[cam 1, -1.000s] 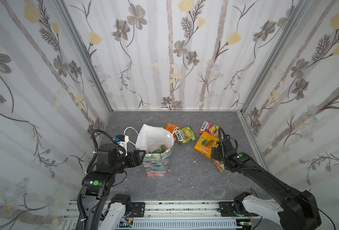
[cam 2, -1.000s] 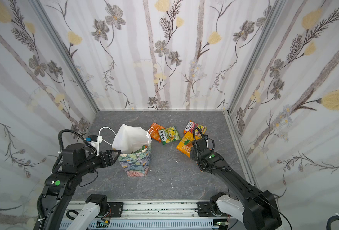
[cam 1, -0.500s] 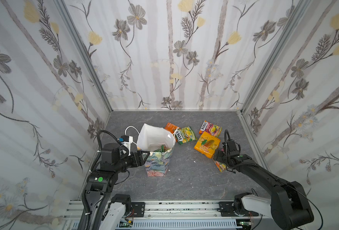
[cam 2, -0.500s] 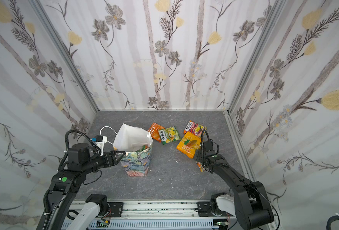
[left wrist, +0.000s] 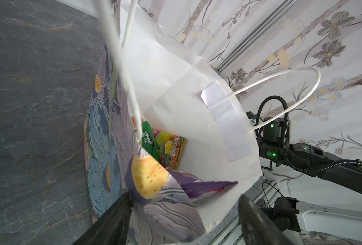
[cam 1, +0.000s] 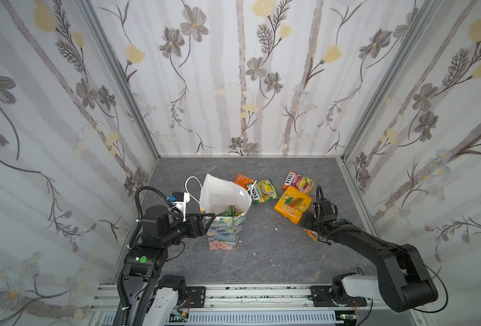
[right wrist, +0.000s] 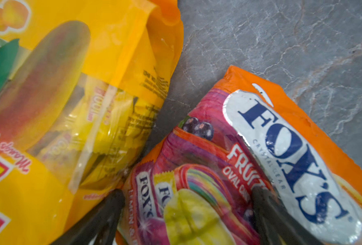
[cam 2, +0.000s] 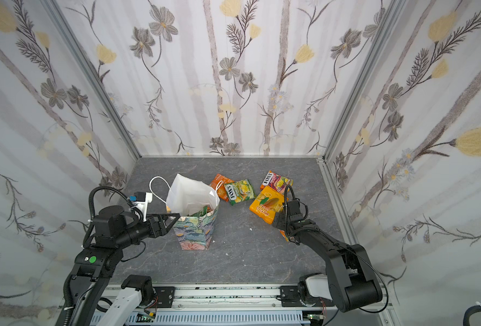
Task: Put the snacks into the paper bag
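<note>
Grey table (cam 1: 261, 254). Open left gripper (cam 1: 208, 216) at bag (cam 1: 225, 234) edge; open right gripper (right wrist: 186, 194) over shiny packet (right wrist: 282, 137); both empty. Squeeze may make packet slip; push may tip bag.

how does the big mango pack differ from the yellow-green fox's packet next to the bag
Colour: the mango pack is orange-yellow, the yellow-green packet lime. Size: the mango pack is clearly larger. Place: the yellow-green packet lies close by the paper bag, touching an orange packet; the mango pack lies beside the right gripper. Both lie flat on the table, outside the bag.
</note>
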You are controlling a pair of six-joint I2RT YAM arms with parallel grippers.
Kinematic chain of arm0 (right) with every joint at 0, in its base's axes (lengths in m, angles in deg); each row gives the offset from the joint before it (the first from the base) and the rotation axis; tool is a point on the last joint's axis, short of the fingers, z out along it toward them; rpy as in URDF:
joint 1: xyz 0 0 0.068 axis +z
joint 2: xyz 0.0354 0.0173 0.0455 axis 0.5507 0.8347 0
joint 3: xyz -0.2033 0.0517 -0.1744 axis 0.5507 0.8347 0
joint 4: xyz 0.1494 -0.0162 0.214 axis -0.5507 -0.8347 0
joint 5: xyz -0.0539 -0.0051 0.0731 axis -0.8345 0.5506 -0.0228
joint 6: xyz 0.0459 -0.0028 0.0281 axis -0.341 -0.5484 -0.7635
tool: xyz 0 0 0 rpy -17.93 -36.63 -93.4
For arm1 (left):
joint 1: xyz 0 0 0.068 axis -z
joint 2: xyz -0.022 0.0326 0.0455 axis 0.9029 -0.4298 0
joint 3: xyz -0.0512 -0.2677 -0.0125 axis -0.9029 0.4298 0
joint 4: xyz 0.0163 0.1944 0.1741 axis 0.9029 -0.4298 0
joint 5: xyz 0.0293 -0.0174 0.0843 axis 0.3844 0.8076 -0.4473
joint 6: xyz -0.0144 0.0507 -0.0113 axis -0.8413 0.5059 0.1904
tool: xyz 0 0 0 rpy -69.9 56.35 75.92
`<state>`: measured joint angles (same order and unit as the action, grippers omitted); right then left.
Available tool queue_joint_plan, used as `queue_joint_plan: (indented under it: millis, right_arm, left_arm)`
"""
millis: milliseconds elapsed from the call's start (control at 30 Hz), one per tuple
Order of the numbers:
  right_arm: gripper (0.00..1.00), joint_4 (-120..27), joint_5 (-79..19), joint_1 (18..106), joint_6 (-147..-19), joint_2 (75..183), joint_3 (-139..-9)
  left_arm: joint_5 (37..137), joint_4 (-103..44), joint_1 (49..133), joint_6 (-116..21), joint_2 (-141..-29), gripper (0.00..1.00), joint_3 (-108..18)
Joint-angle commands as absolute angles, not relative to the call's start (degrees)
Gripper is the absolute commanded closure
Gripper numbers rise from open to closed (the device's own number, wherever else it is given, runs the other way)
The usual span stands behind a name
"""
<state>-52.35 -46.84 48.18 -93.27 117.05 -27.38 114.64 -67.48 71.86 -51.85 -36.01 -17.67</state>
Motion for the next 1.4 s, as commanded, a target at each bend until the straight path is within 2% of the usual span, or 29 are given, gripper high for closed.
queue_joint_plan:
  millis: [0,400,467,567,667,833,1133,1367]
  right_arm:
    - [0.09,-54.0,-37.1,49.3,-95.0,116.7,-26.1]
    - [0.10,-55.4,-28.7,60.3,-102.1,106.1,-26.6]
    - [0.11,-57.2,-30.5,60.4,-102.1,104.6,-27.2]
    - [0.11,-62.4,-41.6,60.0,-101.3,102.2,-28.9]
    - [0.09,-65.1,-48.6,56.9,-100.4,100.4,-29.4]
    - [0.08,-64.0,-49.0,49.6,-99.5,98.1,-26.7]
    - [0.06,-62.9,-44.8,43.8,-105.2,88.5,-19.6]
    - [0.07,-61.3,-40.3,42.0,-111.7,80.6,-13.2]
  left_arm:
    - [116.4,-64.2,71.9,-51.9,-35.5,0.22,-18.4]
    - [119.3,-61.0,71.9,-54.3,-35.6,0.20,-18.2]
    - [119.1,-61.5,71.8,-54.0,-35.5,0.20,-18.5]
    - [117.0,-64.7,71.8,-52.0,-35.5,0.19,-20.4]
    - [110.6,-70.0,71.9,-49.7,-36.1,0.18,-23.5]
    - [100.4,-76.6,71.8,-48.4,-38.8,0.17,-26.8]
    - [101.3,-74.8,71.8,-49.2,-39.3,0.16,-26.3]
    - [104.6,-67.1,71.6,-49.0,-36.9,0.15,-21.5]
